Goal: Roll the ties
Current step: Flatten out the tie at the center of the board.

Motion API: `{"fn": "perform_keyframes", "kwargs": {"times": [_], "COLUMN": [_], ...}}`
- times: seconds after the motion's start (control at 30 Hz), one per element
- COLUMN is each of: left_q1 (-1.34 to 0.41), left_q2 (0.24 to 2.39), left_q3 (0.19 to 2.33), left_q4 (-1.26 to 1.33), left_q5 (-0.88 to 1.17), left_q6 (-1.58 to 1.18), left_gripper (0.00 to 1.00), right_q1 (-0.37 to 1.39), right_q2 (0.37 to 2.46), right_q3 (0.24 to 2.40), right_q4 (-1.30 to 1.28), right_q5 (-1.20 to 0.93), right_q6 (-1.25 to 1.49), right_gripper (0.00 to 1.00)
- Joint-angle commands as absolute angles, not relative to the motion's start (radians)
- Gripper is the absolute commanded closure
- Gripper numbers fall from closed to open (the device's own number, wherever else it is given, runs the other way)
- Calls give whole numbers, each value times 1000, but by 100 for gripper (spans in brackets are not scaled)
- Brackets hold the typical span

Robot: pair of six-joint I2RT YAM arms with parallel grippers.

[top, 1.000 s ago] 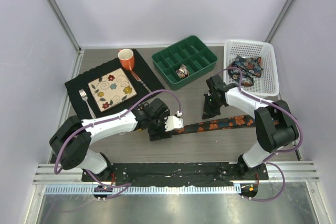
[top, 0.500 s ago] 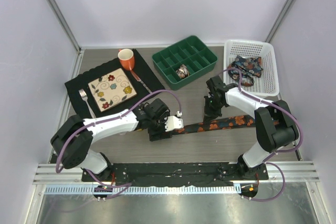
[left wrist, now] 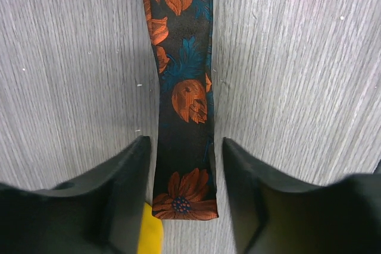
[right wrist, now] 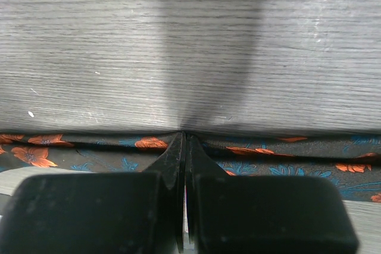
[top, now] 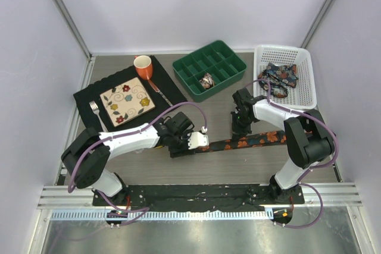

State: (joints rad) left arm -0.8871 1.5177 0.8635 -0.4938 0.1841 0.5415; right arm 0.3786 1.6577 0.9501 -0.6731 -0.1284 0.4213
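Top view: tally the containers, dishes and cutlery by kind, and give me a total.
Green tray: 1
White basket: 1
Plate: 1
Orange cup: 1
Fork: 1
Other utensil, kind unclear: 1
Total: 6

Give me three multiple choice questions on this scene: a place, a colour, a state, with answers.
1. Where does the flat tie lie? A in a basket; B on the table; C on a plate.
2. What colour is the mug? A orange; B blue; C white.
3. How is the left gripper? A shut on the tie; B open astride the tie's end; C gripping a fork.
Answers: B, it stretches across the bare tabletop; A, its body is plainly orange; B, its fingers stand apart with the tie's end between them.
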Motion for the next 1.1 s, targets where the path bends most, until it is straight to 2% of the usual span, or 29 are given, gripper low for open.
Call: {"fn": "perform_keyframes", "kwargs": {"times": [0.0,0.2,0.4,0.5,0.53,0.57,0.7,0.8,1.07], "left_q1": [-871,-835,-824,-825,-825,-824,-822,-818,-761], "left_q2": [1477,1419,1416,1439,1451,1454,1430,1364,1250], "left_q3": [879,847,807,805,807,807,824,830,778], "left_q4": [-480,-529,-532,-525,-516,-515,-526,-538,-606], "left_q5": [199,210,216,215,216,218,233,264,310], "left_q6": [555,574,581,577,575,575,574,565,606], "left_gripper": [54,66,67,59,50,47,33,28,25], "right_q1": [380,374,367,365,367,367,367,368,422], "right_q2": [1683,1683,1686,1683,1672,1666,1603,1534,1506], "right_q3": [936,936,940,945,956,966,1020,1071,1057], "right_q4": [-660,-663,-669,-670,-684,-690,-721,-732,-595], "right_q5": [-66,-55,-55,-57,-67,-71,-123,-187,-408], "right_q6": [388,374,362,360,359,356,357,388,546], "right_gripper": [99,99,99,99,99,99,93,87,86]}}
